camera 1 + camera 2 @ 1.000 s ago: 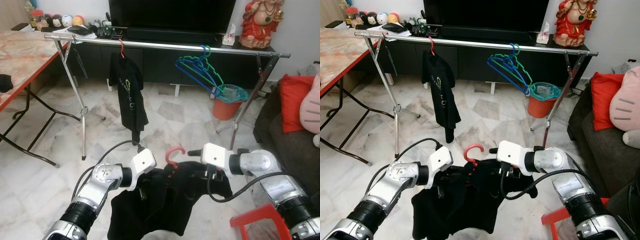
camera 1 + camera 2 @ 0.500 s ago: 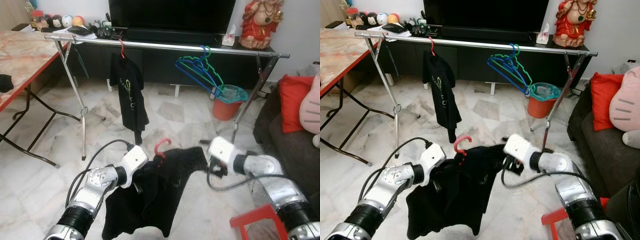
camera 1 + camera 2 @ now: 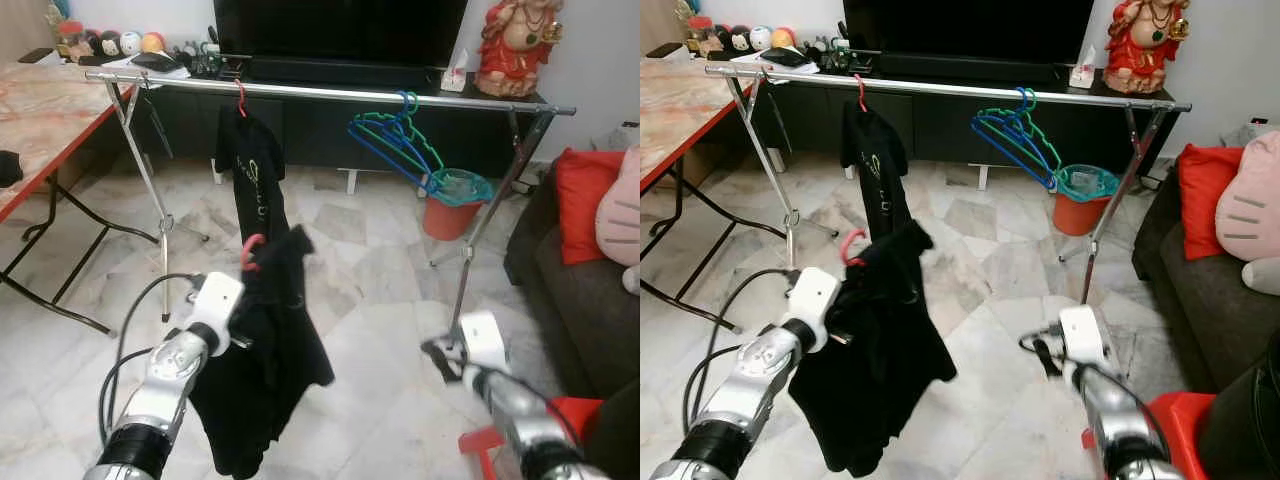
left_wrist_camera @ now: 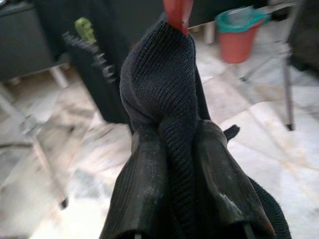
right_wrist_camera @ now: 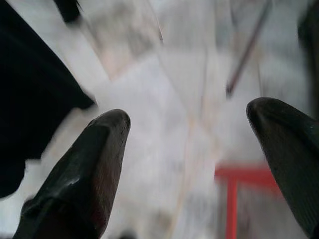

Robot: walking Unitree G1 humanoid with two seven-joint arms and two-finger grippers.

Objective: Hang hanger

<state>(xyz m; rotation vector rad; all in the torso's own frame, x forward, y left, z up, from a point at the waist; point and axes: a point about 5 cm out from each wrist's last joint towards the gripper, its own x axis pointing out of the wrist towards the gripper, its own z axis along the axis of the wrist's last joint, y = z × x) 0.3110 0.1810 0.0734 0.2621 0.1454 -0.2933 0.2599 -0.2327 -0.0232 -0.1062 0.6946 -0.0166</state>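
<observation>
A black shirt (image 3: pixel 262 365) hangs from a red hanger whose hook (image 3: pixel 251 251) sticks up above its collar. My left gripper (image 4: pixel 175 137) is shut on the collar just below the hook and holds the shirt off the floor, in front of and below the silver rail (image 3: pixel 330 92). A second black shirt (image 3: pixel 252 175) hangs from the rail on its own red hanger. Blue and green empty hangers (image 3: pixel 398 140) hang further right. My right gripper (image 3: pixel 441 356) is low on the right, open and holding nothing, with its fingers (image 5: pixel 84 184) wide apart.
A red-edged table (image 3: pixel 45 115) stands to the left. An orange bucket (image 3: pixel 452 212) sits behind the rack's right leg (image 3: pixel 488 225). A dark sofa with a red cushion (image 3: pixel 585 200) is on the right, and a red stool (image 3: pixel 482 442) near my right arm. A TV cabinet lies behind the rail.
The right gripper let go of the shirt and dropped low to the right. The left gripper carried the shirt and hanger leftward, so the shirt now hangs straight down.
</observation>
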